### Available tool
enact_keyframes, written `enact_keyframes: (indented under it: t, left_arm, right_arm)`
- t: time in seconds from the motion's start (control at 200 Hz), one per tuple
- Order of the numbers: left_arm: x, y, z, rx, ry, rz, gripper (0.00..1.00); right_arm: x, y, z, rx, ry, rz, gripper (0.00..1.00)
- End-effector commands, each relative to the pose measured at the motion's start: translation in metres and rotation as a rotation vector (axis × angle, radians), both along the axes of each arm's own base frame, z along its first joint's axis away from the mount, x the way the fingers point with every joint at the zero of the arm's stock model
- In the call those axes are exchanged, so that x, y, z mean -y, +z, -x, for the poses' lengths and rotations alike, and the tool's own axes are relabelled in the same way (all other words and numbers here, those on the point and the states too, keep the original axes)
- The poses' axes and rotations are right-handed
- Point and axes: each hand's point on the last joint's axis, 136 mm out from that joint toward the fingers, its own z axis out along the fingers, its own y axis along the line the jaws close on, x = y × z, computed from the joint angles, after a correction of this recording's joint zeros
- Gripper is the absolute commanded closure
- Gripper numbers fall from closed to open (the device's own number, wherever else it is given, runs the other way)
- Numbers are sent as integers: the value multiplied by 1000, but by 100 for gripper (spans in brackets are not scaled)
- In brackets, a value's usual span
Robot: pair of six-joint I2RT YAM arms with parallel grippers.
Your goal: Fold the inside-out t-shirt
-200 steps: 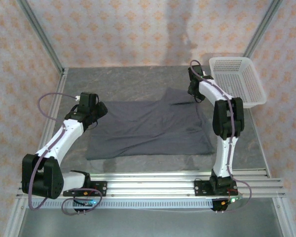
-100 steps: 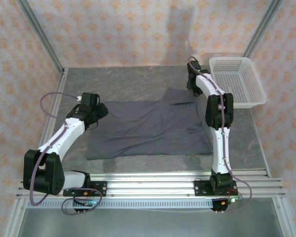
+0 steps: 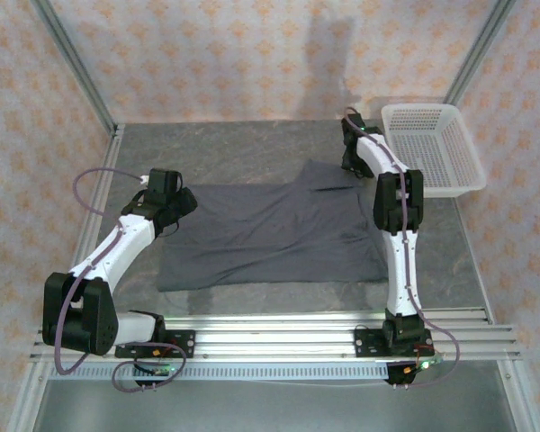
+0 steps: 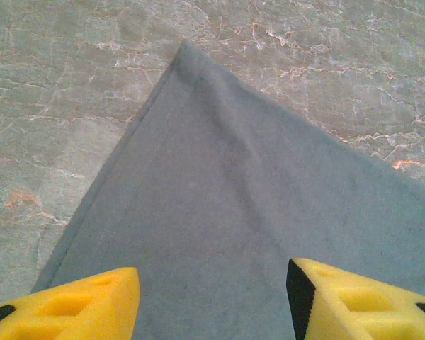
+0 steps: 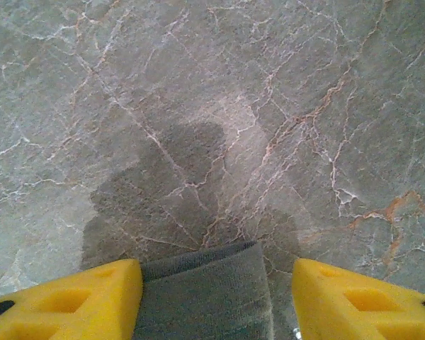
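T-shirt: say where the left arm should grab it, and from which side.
Take the t-shirt by its pointed corner, coming down from above: it lies flat on the table, and that corner sits just ahead of the open jaws.

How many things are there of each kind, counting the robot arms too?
Grey t-shirt: 1
White basket: 1
Robot arms: 2
Total: 4

The dark slate-grey t-shirt (image 3: pixel 270 236) lies spread flat at the centre of the table (image 3: pixel 252 144). It is lightly wrinkled, with one flap pointing toward 1 o'clock.
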Motion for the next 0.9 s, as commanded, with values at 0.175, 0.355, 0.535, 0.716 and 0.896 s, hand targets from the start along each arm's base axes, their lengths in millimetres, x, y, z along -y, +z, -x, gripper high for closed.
enact_keyframes:
  t: [0.175,0.355,0.535,0.716,0.896]
  left_arm:
    - [12,24,-4,82,-72,40,42]
    - [10,33,4,102,-66,33,42]
    - [9,31,4,86,-64,30,42]
    - [9,29,5,81,-63,29,42]
    - [12,25,4,76,-72,39,42]
  right_arm:
    - [1,6,-5,1,2,-18,78]
    - [-11,44,-36,126,31,-77,92]
    - [-11,62,-66,227,24,-66,43]
    - [-8,81,-55,187,72,-37,37]
    - [-16,71,-11,121,28,-128,38]
